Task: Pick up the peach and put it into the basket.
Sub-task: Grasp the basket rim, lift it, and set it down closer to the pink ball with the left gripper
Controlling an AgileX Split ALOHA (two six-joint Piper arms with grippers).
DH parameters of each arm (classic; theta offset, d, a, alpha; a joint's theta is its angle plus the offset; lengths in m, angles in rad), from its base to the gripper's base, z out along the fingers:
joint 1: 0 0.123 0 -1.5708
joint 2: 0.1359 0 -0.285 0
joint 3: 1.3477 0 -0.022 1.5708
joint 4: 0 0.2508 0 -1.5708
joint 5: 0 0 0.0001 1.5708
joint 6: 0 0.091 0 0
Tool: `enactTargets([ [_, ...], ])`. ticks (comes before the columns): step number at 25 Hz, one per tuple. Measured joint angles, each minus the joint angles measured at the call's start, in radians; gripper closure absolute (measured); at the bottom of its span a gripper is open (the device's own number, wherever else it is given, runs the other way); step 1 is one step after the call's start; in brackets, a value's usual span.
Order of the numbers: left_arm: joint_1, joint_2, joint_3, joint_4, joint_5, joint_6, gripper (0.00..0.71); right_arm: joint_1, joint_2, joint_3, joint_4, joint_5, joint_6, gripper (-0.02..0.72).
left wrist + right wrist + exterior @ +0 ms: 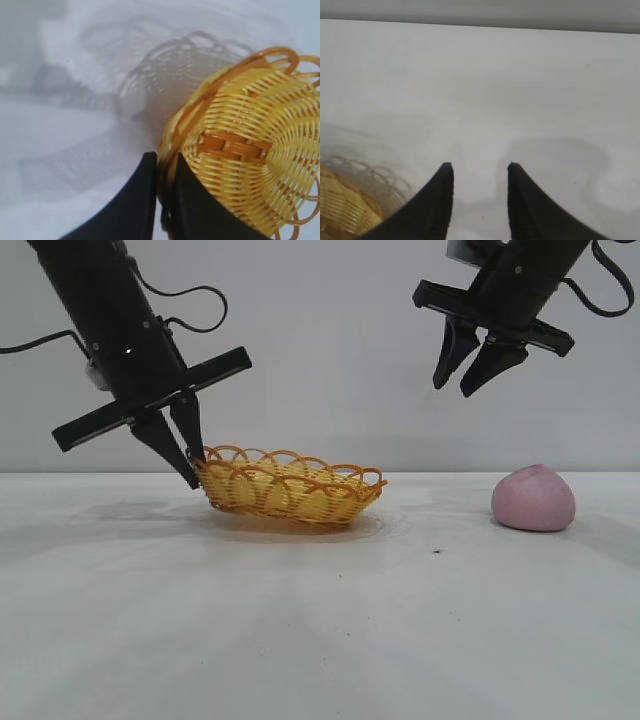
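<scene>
Peach (533, 498): you see a matte pale pink fruit, round like a dome with a small point at the top. It lies on the white table (320, 640), at the right side of the exterior view, well apart from the basket.
Basket (290, 488): a shallow oval wicker basket, yellow fine weave, with an orange-brown rim of loops. It stands tilted, the left end lifted from the table. In the left wrist view (250, 150) you look at the woven bottom, with a darker orange band across the centre.
Left gripper (190, 462): black pointed fingers, clenched on the rim of the basket at its left end; the rim strand passes between the two fingers (135, 200).
Right gripper (472, 378): it hangs high above the table, up and left of the peach, half open and grasping nothing. Its two black fingertips (442, 175) are apart.
Table: smooth and white, with soft grey shadows.
</scene>
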Motion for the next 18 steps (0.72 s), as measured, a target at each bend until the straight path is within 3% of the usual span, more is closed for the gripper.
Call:
enactTargets([
  [7,-0.002,0.000,0.010,0.000,-0.002,0.000,0.710,0.000,0.000,0.000,0.000,0.002,0.000,0.480],
  [8,-0.002,0.000,0.010,0.000,-0.002,0.000,0.639,0.000,0.000,0.000,0.000,0.002,0.000,0.480],
  [18,-0.002,-0.003,0.038,0.016,0.002,-0.001,0.639,0.000,0.000,0.000,0.000,0.002,-0.001,0.480],
])
